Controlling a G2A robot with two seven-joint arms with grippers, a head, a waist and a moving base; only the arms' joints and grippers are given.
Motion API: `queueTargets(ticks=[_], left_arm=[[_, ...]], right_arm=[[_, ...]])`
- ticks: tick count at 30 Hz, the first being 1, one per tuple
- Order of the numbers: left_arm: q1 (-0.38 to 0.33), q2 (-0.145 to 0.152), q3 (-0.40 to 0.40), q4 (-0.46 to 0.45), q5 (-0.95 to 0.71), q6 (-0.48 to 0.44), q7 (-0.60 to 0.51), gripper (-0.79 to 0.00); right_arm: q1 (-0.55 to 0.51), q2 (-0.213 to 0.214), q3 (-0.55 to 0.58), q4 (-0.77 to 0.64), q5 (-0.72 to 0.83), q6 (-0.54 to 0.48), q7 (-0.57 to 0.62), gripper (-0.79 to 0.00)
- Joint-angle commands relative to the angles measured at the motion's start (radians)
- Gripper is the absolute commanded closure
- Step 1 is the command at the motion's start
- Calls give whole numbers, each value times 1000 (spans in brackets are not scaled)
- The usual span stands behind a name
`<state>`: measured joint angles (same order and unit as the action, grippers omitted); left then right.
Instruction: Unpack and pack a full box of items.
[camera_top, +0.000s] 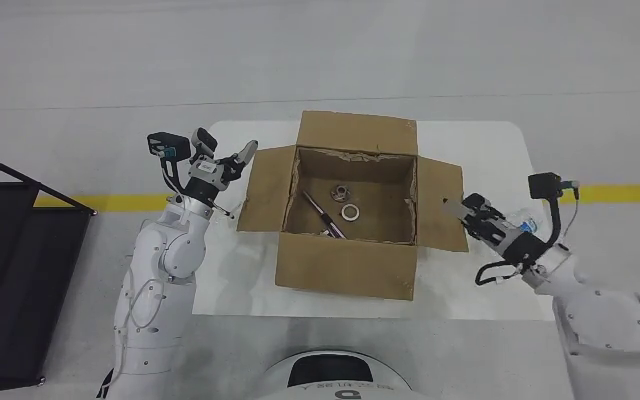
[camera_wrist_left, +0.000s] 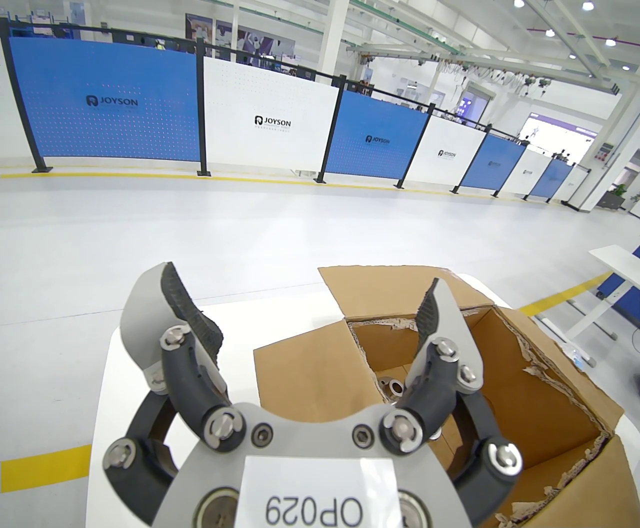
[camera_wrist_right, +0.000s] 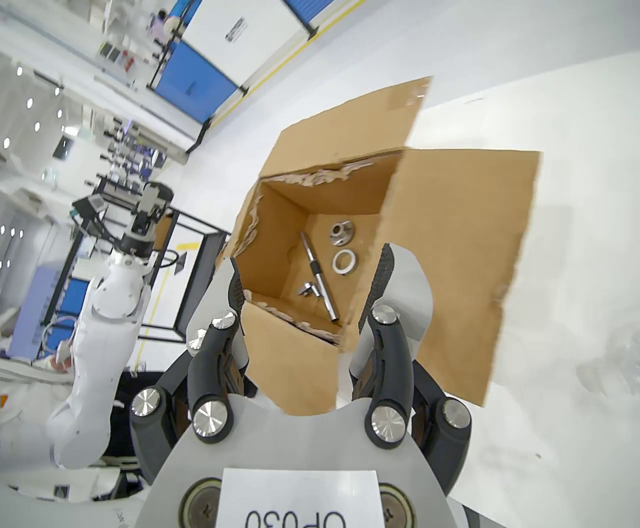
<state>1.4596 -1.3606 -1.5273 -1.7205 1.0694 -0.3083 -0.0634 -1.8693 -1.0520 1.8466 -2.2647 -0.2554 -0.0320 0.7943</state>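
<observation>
Table (camera_top: 480, 150): box (camera_top: 345, 265), flaps splayed, metal parts (camera_top: 350, 212) inside; black frame (camera_top: 20, 270) beside.

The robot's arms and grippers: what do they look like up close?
The left arm and right arm have smooth white rounded shells. The left gripper and right gripper each have a grey metal plate with a white printed label, black links with silver bolts, and two curved grey fingers lined with black textured pads.

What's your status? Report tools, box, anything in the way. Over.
Left tool open, empty, beside the box. Right tool open, empty, at the opposite flap. Box flaps open; rod, ring and flanged part inside. Nothing blocking the opening.
</observation>
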Motion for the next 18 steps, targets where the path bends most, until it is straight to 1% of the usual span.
queueTargets(ticks=[1, 2, 4, 5, 6, 16, 18], left_arm=[[0, 0, 0, 0, 0, 0, 0, -785], [0, 0, 0, 0, 0, 0, 0, -785], [0, 0, 0, 0, 0, 0, 0, -785], [0, 0, 0, 0, 0, 0, 0, -785], [0, 0, 0, 0, 0, 0, 0, -785], [0, 0, 0, 0, 0, 0, 0, -785], [0, 0, 0, 0, 0, 0, 0, -785]], right_arm=[[107, 5, -98, 16, -47, 36, 58, -499], [166, 7, -158, 31, -76, 57, 90, -502], [286, 6, -281, 78, -140, 106, 134, -714], [341, 4, -347, 105, -174, 129, 154, -785], [394, 1, -408, 132, -207, 149, 174, -785], [394, 1, -408, 132, -207, 149, 174, -785], [396, 1, -439, 143, -251, 141, 174, -785]])
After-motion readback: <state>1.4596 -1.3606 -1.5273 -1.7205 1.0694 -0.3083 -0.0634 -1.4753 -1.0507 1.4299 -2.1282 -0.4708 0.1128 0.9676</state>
